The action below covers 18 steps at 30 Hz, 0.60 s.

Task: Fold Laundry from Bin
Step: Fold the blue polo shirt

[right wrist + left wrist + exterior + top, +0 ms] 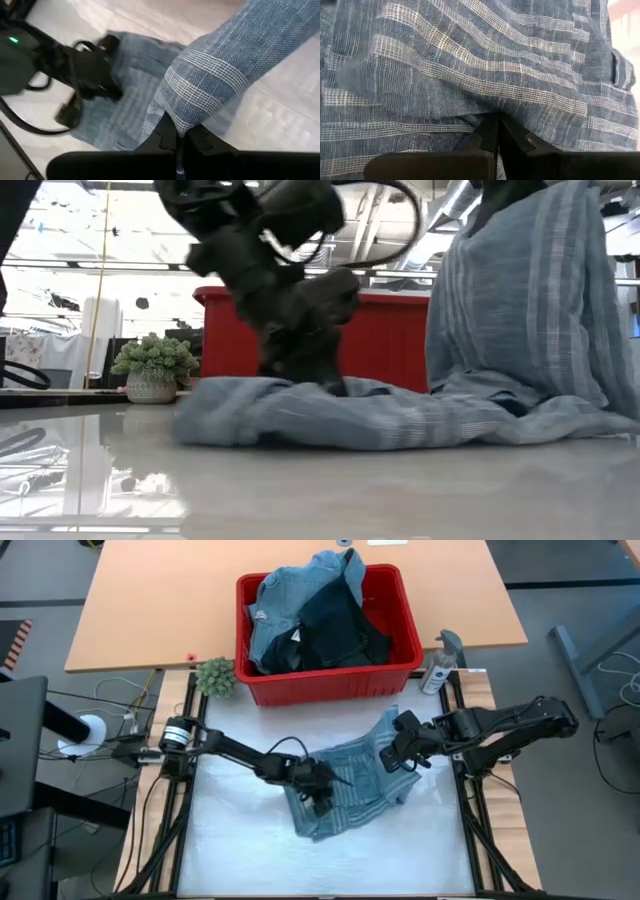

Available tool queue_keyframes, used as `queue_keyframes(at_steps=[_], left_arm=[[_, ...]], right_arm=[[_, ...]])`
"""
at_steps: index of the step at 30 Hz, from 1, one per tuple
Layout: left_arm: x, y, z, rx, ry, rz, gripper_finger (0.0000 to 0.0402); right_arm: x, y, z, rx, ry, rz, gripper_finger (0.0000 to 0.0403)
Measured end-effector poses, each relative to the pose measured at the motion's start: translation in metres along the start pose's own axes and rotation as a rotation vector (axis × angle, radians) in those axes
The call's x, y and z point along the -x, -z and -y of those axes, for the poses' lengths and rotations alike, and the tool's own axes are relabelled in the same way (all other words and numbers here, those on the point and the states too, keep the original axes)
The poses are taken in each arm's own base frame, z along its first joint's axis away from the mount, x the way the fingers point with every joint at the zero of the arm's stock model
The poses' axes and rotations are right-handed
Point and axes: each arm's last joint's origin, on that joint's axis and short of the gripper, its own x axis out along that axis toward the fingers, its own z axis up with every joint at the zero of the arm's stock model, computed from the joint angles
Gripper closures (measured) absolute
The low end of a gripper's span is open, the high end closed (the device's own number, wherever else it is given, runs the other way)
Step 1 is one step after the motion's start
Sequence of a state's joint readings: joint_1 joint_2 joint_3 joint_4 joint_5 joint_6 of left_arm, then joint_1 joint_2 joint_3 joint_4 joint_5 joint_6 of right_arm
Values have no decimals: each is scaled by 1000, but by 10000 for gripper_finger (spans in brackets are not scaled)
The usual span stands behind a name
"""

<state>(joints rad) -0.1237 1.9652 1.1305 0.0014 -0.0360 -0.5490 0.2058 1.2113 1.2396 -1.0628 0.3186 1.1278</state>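
**Both arms pinching the striped shirt: slip and bunching risks**

I have the striped shirt out on the white work surface, in front of the red bin. The rest of the laundry, dark and denim pieces, sits heaped in the bin, some of it over the rim.

Left gripper: fingers closed, down on the low, crumpled part of the shirt. In the left wrist view the fingertips meet on a small fold of the fabric, so I judge it has a pinch, but a thin one.

Right gripper: closed on a raised edge of the shirt, which hangs from it like a tent in the low view. The right wrist view shows cloth gathered right at the fingertips.

Risks as I see them:
- The left pinch looks shallow. If I pull the arms apart to spread the shirt, that fold may slide out and the cloth drop back in a heap.
- The right grip may hold more than one layer; I cannot tell. If so, the shirt will not open flat and any fold will come out lopsided.
- The lifted side is near the bin wall and a spray bottle just beside the bin. A wide swing of the right arm could drag cloth against either.
- A small potted plant stands at the bin's other corner, well clear for now.
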Motion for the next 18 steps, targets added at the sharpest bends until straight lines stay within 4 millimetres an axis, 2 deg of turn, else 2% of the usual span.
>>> queue_keyframes(at_steps=[5,9,13,18], left_arm=[[7,-34,4,-4,29,62,401],[15,-51,10,-4,90,-12,401],[32,-68,23,-61,145,-121,401],[54,-76,29,-115,84,-290,401]], right_arm=[[-10,1,-7,9,8,-3,377],[-20,2,-16,35,-1,-5,377],[-24,2,-21,45,-21,2,377],[-23,2,-21,47,-35,9,377]])
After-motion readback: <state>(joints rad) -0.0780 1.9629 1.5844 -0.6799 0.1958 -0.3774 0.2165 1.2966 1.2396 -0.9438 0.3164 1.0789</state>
